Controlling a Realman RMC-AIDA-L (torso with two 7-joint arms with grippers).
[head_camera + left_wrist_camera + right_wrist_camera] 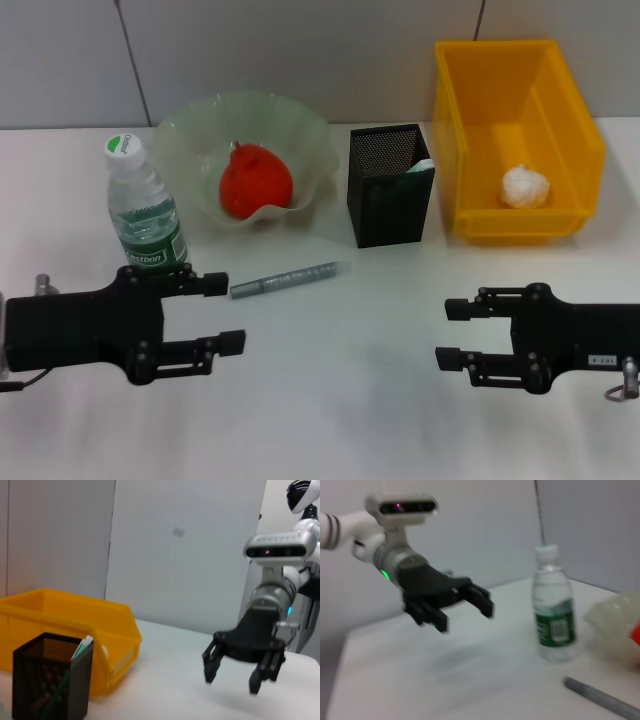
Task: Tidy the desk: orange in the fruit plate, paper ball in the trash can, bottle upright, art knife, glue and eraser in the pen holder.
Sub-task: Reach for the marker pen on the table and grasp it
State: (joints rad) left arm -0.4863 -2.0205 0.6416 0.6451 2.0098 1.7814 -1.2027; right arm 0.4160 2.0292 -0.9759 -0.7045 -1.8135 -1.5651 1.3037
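The orange (255,181) lies in the pale-green fruit plate (190,125). The paper ball (525,187) lies in the yellow trash can (572,120). The bottle (146,208) stands upright left of the plate. The grey art knife (285,279) lies on the table in front of the plate. The black mesh pen holder (385,205) holds a white-green item (421,167). The eraser is not in view. My left gripper (230,313) is open and empty, just below the bottle and left of the knife. My right gripper (445,333) is open and empty, in front of the trash can.
The white table (340,400) ends at a grey wall behind the objects. The left wrist view shows the right gripper (231,682), the pen holder (50,685) and the trash can (75,625). The right wrist view shows the left gripper (465,617), the bottle (553,615) and the knife (600,697).
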